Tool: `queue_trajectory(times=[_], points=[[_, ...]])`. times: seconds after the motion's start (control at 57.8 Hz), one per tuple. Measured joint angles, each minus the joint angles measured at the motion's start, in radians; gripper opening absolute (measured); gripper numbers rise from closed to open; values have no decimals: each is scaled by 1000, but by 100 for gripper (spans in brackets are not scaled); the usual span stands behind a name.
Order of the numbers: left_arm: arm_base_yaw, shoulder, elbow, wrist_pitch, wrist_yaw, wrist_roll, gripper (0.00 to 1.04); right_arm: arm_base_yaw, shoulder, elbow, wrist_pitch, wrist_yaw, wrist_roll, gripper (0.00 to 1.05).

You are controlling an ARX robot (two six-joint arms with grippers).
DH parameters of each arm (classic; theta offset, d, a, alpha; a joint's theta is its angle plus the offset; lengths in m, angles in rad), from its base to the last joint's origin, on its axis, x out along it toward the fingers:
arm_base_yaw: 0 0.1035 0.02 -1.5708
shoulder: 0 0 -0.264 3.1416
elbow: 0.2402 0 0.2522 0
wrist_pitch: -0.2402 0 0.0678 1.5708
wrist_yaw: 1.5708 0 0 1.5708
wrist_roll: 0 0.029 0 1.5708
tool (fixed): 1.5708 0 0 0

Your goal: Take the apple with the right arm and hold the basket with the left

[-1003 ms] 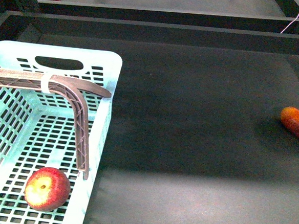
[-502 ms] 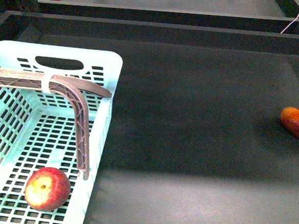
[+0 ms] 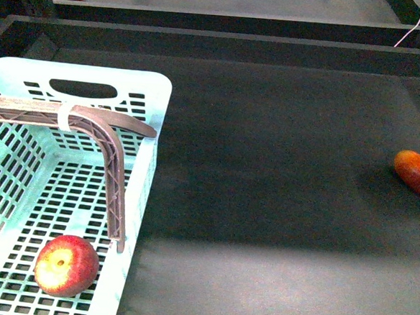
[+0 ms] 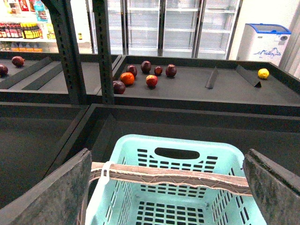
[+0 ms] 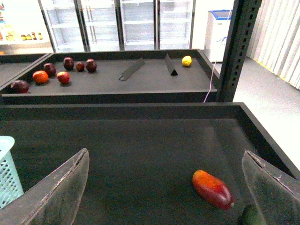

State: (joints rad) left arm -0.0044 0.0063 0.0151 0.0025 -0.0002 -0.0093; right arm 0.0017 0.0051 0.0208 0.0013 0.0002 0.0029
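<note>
The left gripper point(image 4: 166, 187) hangs above the basket point(image 4: 140, 145) with its jaws spread wide and nothing between them, and the right gripper point(image 5: 164, 187) is likewise wide open and empty over the dark table point(image 5: 140, 150), beside the basket. The apple point(image 3: 66, 265), round and red with yellow-orange patches and its stem dimple showing, lies inside the basket point(image 3: 146, 196), on the slotted floor near its right wall, just below the end of the grey-brown ribbed handle point(image 3: 114, 187).

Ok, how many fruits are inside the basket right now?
1: the apple, on the floor of the basket near its front right corner, beside the swing handle. The basket's left part is cut off in front view, so more may hide.
</note>
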Motion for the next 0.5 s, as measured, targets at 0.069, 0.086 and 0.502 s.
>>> queue_trajectory(times=[0.069, 0.086, 0.502], points=[[0, 0, 0, 0, 0, 0, 98, 0, 0, 0, 0, 0, 0, 96], [0, 0, 0, 0, 0, 0, 98, 0, 0, 0, 0, 0, 0, 96], [0, 0, 0, 0, 0, 0, 98, 0, 0, 0, 0, 0, 0, 96]])
